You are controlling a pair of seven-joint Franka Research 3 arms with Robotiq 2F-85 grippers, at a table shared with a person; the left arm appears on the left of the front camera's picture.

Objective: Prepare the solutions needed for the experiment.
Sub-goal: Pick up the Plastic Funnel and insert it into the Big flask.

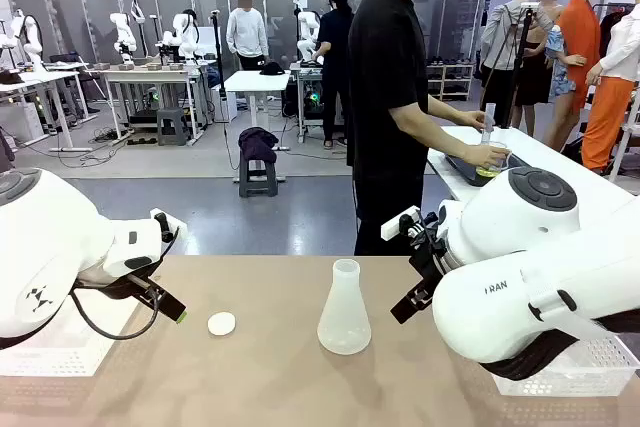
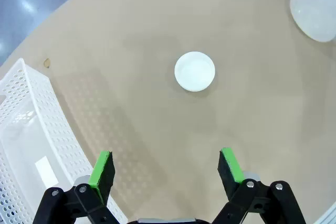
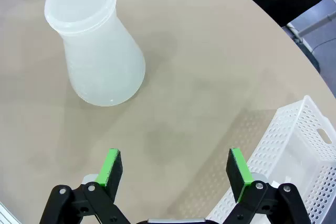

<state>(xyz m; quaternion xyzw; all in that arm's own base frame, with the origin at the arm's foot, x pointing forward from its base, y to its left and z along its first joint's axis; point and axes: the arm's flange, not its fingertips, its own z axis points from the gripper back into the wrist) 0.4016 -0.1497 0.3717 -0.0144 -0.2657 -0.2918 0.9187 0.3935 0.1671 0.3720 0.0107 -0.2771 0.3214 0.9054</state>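
Solutions (image 1: 488, 170): pale yellow liquid, clear plastic

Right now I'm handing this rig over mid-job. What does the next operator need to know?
The left hand is open and empty, pointed at the white cap.
The right hand is open and empty, near the flask, which stands upright mid-table, uncapped, apparently empty.
The person, at a side table, holds a cylinder with yellow-green solution.
Done: nothing in the flask yet.
Left: likely filling and capping it.
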